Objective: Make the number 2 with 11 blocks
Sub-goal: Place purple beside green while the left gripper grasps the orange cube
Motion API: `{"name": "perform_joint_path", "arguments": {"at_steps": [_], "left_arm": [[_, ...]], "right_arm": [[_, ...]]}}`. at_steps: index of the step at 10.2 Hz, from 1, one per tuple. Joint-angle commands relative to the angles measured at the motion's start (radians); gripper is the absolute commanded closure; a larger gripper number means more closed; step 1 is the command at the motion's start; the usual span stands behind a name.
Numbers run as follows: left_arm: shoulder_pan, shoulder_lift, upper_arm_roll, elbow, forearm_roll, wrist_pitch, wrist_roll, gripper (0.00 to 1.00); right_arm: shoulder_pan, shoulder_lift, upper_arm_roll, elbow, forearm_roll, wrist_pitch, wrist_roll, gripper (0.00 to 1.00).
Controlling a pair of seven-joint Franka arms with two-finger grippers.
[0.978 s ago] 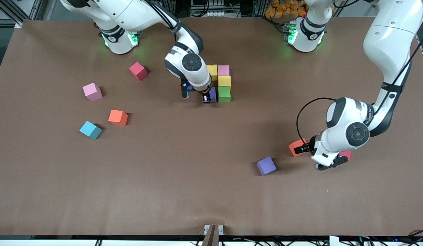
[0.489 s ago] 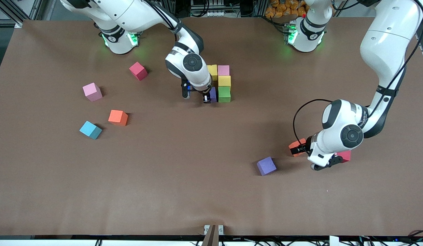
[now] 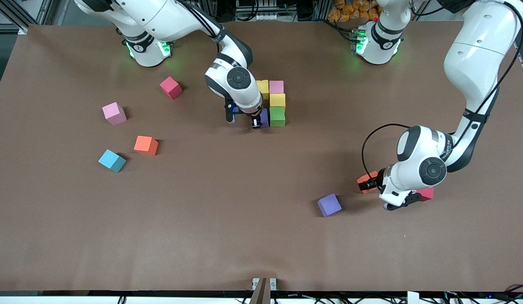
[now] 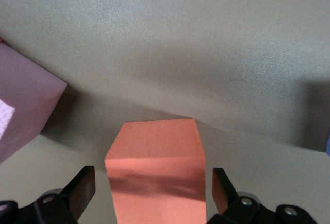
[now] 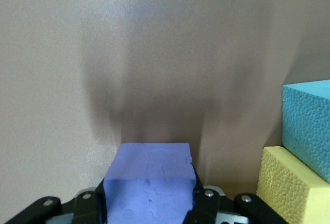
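A purple block (image 5: 149,183) is being gripped between the clenched fingers of the right gripper (image 3: 255,122), low against the cluster at the table's middle, just beside the green block (image 3: 277,117). It is judged that it is being set there to extend the figure. In that cluster a yellow block (image 3: 277,100) and a pink block (image 3: 276,86) are standing at twelve o'clock from the green one, with another yellow block (image 3: 263,88) beside the pink. The right arm is being bent down steeply from its base, wrist pointing at the table.

The left gripper (image 4: 149,193) is being lowered, released and wide, astride an orange block (image 3: 367,182) toward the left arm's end; nothing is being grasped yet. A second purple block (image 3: 329,205) is lying at eight o'clock from it. A pink (image 3: 114,113), an orange (image 3: 145,145) and a cyan block (image 3: 112,161) are waiting toward the right arm's end.
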Motion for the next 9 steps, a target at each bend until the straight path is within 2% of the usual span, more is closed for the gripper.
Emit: {"name": "perform_joint_path", "arguments": {"at_steps": [1, 4, 5, 7, 9], "left_arm": [[-0.005, 0.016, 0.002, 0.012, 0.031, 0.007, -0.007, 0.0], [-0.006, 0.018, 0.002, 0.015, 0.031, 0.006, 0.014, 0.0], [-0.005, 0.016, 0.002, 0.016, 0.031, 0.006, 0.049, 0.11], [0.0, -0.011, 0.001, 0.015, 0.032, -0.002, 0.1, 0.24], [0.0, -0.01, 0.001, 0.019, 0.031, -0.002, 0.134, 0.36]], "right_arm": [[0.037, 0.019, -0.034, 0.029, -0.02, -0.005, 0.035, 1.0], [0.049, 0.021, -0.034, 0.029, -0.022, -0.005, 0.035, 1.0], [0.051, 0.021, -0.034, 0.027, -0.022, -0.005, 0.035, 1.0], [0.065, 0.019, -0.035, 0.027, -0.023, -0.005, 0.035, 1.0], [0.1, 0.019, -0.072, 0.026, -0.025, -0.01, 0.035, 1.0]]}}
